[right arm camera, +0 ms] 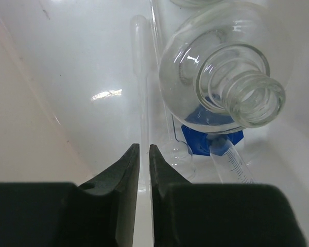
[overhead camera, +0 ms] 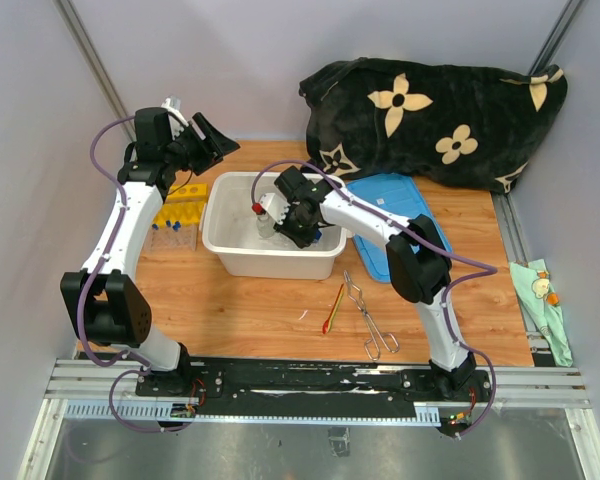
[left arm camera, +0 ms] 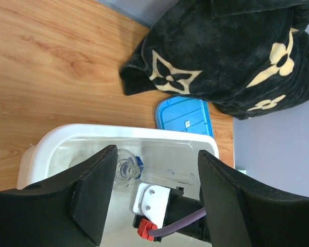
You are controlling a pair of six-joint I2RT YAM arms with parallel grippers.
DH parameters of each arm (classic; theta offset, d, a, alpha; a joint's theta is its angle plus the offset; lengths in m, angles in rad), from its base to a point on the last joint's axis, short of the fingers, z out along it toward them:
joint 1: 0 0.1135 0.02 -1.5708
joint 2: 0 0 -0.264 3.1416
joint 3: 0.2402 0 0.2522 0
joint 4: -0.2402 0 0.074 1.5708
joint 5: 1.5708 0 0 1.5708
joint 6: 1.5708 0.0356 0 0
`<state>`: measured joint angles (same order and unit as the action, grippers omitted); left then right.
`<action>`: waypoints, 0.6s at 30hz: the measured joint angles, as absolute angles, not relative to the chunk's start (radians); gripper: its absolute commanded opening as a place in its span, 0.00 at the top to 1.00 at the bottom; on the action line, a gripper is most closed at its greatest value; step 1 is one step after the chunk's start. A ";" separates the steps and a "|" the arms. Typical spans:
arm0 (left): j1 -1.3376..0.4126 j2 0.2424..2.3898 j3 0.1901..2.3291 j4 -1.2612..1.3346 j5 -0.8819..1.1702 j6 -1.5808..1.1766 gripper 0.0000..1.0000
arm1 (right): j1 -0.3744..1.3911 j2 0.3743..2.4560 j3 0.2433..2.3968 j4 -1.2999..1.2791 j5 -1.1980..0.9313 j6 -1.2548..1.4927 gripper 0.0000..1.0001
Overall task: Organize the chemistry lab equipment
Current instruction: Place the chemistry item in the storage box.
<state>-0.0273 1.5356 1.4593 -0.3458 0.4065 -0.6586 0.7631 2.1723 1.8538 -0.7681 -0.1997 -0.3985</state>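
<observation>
Right gripper (right arm camera: 144,149) down inside the white tub (overhead camera: 270,262); left gripper (left arm camera: 157,153) spread wide, empty, hovering over the tub's far left corner.

My right jaws stand almost together, only a thin slit left. A slender clear tube (right arm camera: 141,77) runs into that slit, but I cannot tell whether I pinch it. Just beside it is a round glass flask (right arm camera: 211,82), mouth toward my camera, with the blue base of a measuring cylinder at its edge. The yellow rack (overhead camera: 183,205) sits left of the tub. Tongs (overhead camera: 370,315) and red-handled spatula (overhead camera: 334,308) lie in front.
</observation>
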 measured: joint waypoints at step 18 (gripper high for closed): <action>-0.027 1.533 1.443 -0.318 0.432 -0.678 0.29 | 0.763 2.131 1.854 -0.764 -0.182 -0.397 0.72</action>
<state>-0.0273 1.5326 1.4425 -0.3176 0.4324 -0.6777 0.7631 2.1315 1.8538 -0.7643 -0.1822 -0.3969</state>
